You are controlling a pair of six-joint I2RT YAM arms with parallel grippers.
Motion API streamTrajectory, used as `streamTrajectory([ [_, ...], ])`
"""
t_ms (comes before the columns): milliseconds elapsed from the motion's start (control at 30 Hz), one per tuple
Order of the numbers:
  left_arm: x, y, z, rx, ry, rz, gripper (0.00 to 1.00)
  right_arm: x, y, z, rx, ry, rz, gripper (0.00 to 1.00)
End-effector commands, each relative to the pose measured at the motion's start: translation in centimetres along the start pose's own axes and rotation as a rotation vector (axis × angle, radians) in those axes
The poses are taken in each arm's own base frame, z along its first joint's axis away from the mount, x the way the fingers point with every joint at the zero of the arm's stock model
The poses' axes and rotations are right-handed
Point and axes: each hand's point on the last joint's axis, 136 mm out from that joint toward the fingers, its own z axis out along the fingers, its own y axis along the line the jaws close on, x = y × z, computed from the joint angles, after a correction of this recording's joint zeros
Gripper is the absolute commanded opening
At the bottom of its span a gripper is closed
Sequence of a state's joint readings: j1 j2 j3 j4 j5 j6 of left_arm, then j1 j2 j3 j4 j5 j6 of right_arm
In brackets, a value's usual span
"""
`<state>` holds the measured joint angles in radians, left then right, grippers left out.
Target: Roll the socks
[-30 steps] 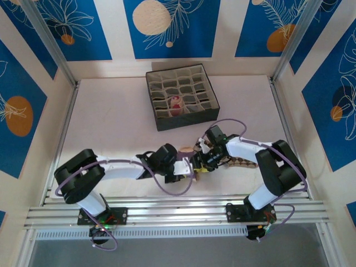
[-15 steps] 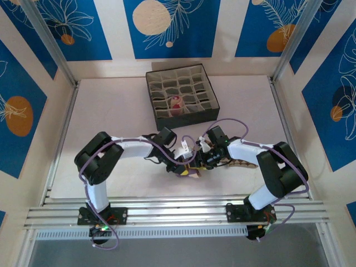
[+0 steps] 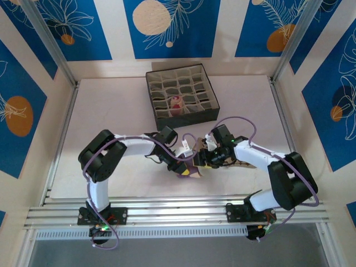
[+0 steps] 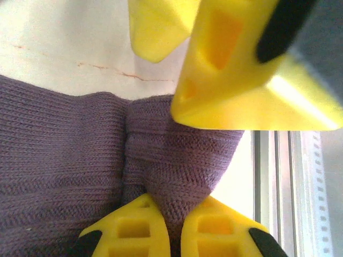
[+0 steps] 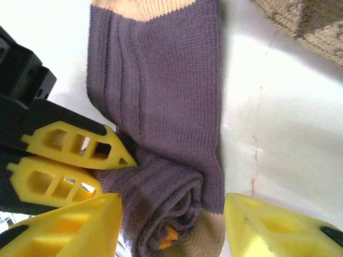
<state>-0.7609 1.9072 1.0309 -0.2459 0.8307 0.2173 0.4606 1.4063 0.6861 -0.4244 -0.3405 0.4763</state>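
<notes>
A dark purple sock (image 5: 161,80) with a beige toe lies flat on the white table, its near end wound into a roll (image 5: 171,214). My right gripper (image 5: 171,227) is open, one finger on each side of that roll, the right finger (image 5: 278,225) slightly clear of it. My left gripper (image 4: 174,225) is shut on a fold of the purple sock (image 4: 177,160), beside the right fingers (image 4: 241,69). From above, both grippers (image 3: 188,166) (image 3: 202,159) meet at the sock (image 3: 192,173). A brown diamond-patterned sock (image 3: 245,163) lies to the right. A beige and maroon sock (image 3: 176,104) sits rolled in the box.
The grey compartment box (image 3: 208,111) stands at the back centre of the table (image 3: 111,122). The brown sock's edge (image 5: 305,21) lies close to the purple one. The metal rail (image 3: 178,211) runs along the near edge, close behind the grippers.
The left arm has folded up, its elbow drawn in, while its gripper stays pinched on the purple sock. The right arm has shifted slightly right. The sock's near end has slid a little toward the rail.
</notes>
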Motion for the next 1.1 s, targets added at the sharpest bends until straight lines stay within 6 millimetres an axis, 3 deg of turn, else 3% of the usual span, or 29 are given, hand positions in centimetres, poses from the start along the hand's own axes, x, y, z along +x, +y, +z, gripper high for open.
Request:
streamTrajectory([
  [0,5.8,3.0,1.3,-0.103,0.173,-0.162,0.00,1.1,1.1,0.1,-0.045,0.045,0.006,0.53],
  [100,5.6,3.2,1.4,-0.105,0.170,-0.173,0.00,1.5,1.3,1.1,-0.040,0.081,-0.002,0.54],
  [167,5.5,3.3,1.4,-0.108,0.168,-0.172,0.00,1.9,0.3,1.9,0.008,0.118,0.022,0.53],
  [300,5.6,3.5,1.3,-0.123,0.172,-0.175,0.00,2.4,-0.9,3.1,0.050,0.173,0.058,0.45],
  [433,5.4,3.6,1.0,-0.142,0.157,-0.146,0.00,2.8,-2.1,3.9,0.094,0.208,0.111,0.20],
  [567,4.0,3.3,-0.1,-0.202,0.070,-0.024,0.06,3.0,-3.0,4.3,0.125,0.256,0.149,0.09],
  [867,0.2,0.9,-3.9,-0.405,-0.143,0.335,0.17,3.2,-3.7,4.7,0.138,0.304,0.190,0.03],
  [1067,-0.6,-0.3,-6.6,-0.671,-0.180,0.575,0.28,3.1,-3.4,4.6,0.133,0.307,0.196,0.02],
])
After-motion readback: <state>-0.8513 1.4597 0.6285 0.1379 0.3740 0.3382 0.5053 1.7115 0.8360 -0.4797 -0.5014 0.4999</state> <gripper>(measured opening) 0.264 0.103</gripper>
